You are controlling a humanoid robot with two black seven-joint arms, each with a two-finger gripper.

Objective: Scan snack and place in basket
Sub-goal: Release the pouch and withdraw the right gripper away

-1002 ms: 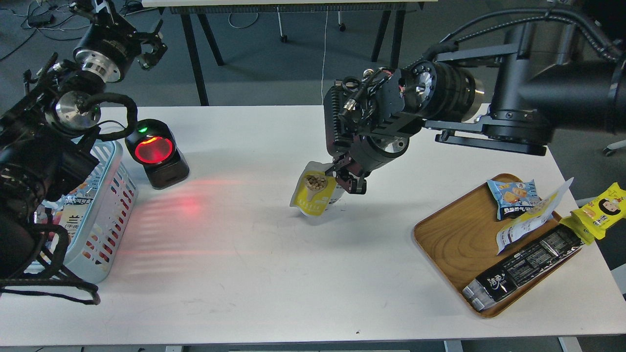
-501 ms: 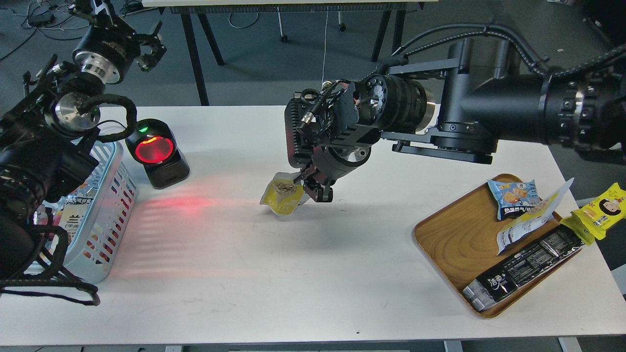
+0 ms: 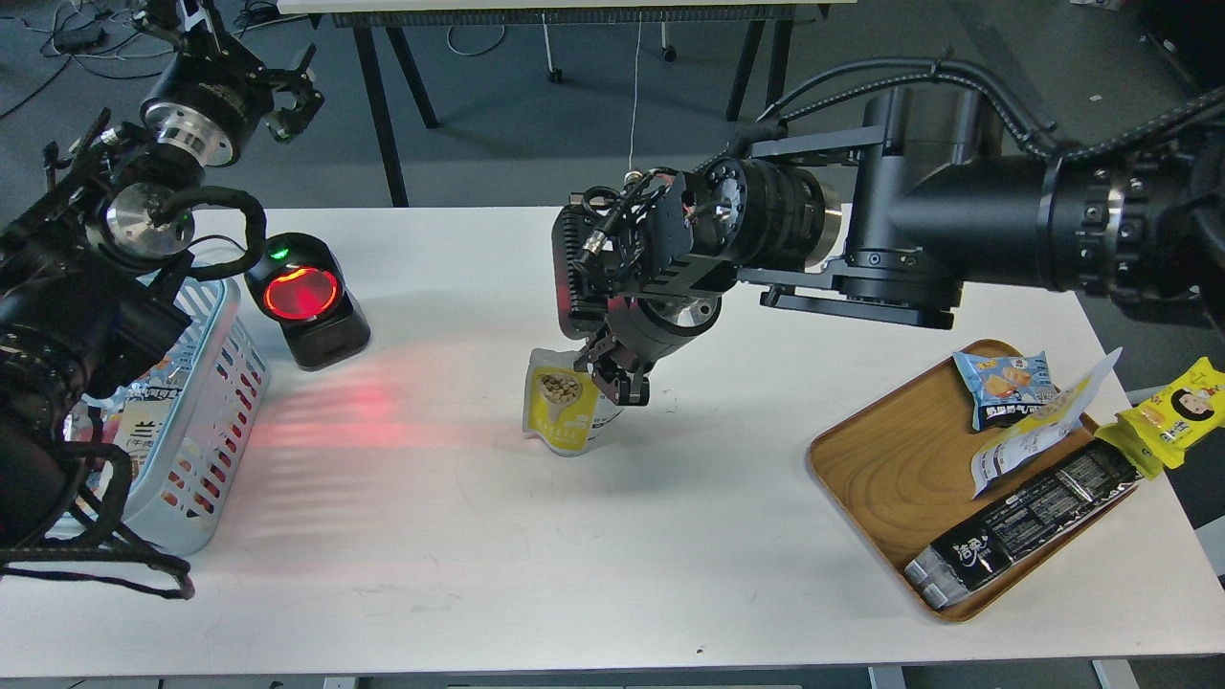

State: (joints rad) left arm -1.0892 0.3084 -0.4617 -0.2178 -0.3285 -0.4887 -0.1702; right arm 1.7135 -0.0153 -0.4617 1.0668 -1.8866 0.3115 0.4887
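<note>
The snack (image 3: 559, 410), a yellow-and-white pouch with a circle of beige nuts, hangs upright just above the white table near its middle. My right gripper (image 3: 603, 375) is shut on the pouch's upper right edge. The light blue slotted basket (image 3: 215, 383) stands at the table's left edge, with packets inside, partly hidden by my left arm. My left gripper (image 3: 292, 91) is raised at the upper left beyond the table, away from everything; its fingers are wide open.
A black barcode scanner (image 3: 308, 301) with a glowing red window stands right of the basket and casts red light on the table. A wooden tray (image 3: 890, 469) at the right holds a light-blue packet (image 3: 1005, 385), a white packet and a long black packet (image 3: 1029, 522). A yellow packet (image 3: 1177, 407) lies beside it.
My right arm has carried the pouch leftward toward the scanner and turned it from tilted to upright. The left arm has barely moved.
</note>
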